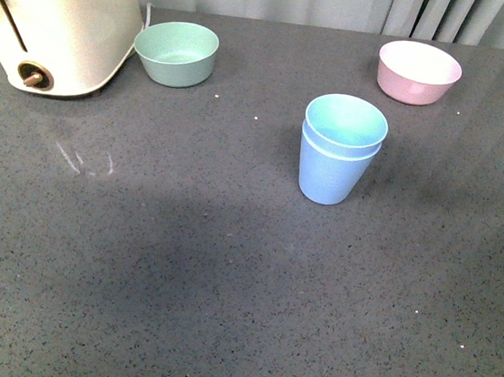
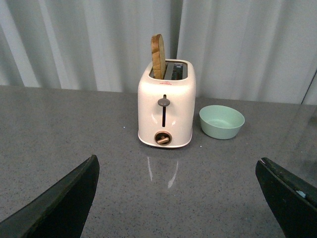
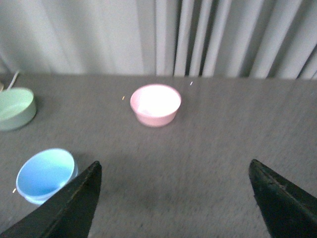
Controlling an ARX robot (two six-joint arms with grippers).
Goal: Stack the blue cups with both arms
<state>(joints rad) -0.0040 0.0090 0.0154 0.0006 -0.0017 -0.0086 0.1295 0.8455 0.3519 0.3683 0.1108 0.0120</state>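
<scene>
We see the blue cups (image 1: 338, 152) already nested, standing upright on the table (image 1: 227, 283) near the pink bowl (image 1: 418, 72) (task looks done); both grippers' jaws stand apart, empty, well clear of them.

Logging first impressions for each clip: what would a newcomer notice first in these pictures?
Probably the two blue cups, nested one inside the other and standing upright alone on the dark grey table, right of its middle. Next, the cream toaster at the far left with a slice of bread sticking up, a mint-green bowl beside it, and a pink bowl at the far right. Both wrist views show a hand wide open, holding nothing.
</scene>
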